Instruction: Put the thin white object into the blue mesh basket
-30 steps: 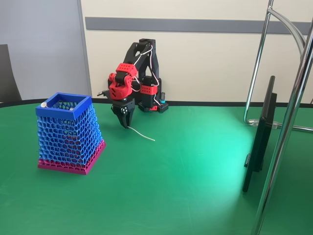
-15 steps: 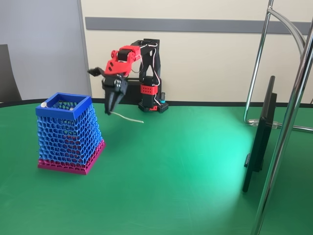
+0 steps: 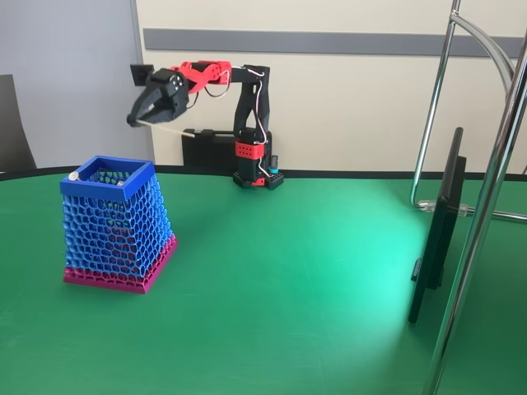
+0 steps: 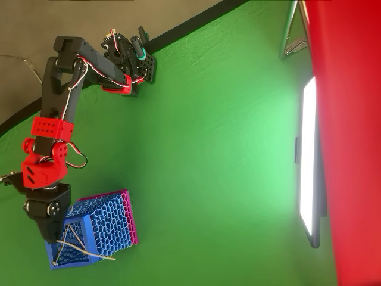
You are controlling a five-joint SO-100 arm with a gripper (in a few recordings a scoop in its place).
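Nearest in the fixed view, the green bench (image 3: pixel 313 313) spreads wide, a dark screen (image 3: pixel 436 230) standing edge-on at about three o'clock with chrome stand tubes (image 3: pixel 486 206) beside it; over at nine o'clock sits the blue mesh basket (image 3: pixel 118 224), upright on its magenta base band, rim open to the ceiling; above and behind it, up at eleven o'clock, the end effector (image 3: pixel 138 118) hangs in the air on the red-and-black arm (image 3: pixel 239 107), fingers clenched on the thin white object (image 3: pixel 169 129); the stick juts out from the fingertips toward four o'clock, well clear of the bench; from overhead, the end effector (image 4: pixel 52 238) sits right over the basket (image 4: pixel 113 226), and the stick (image 4: pixel 83 250) runs from the tips toward four o'clock, crossing the basket's open mouth; the arm's base (image 3: pixel 257 177) stands farthest back, against the wall.
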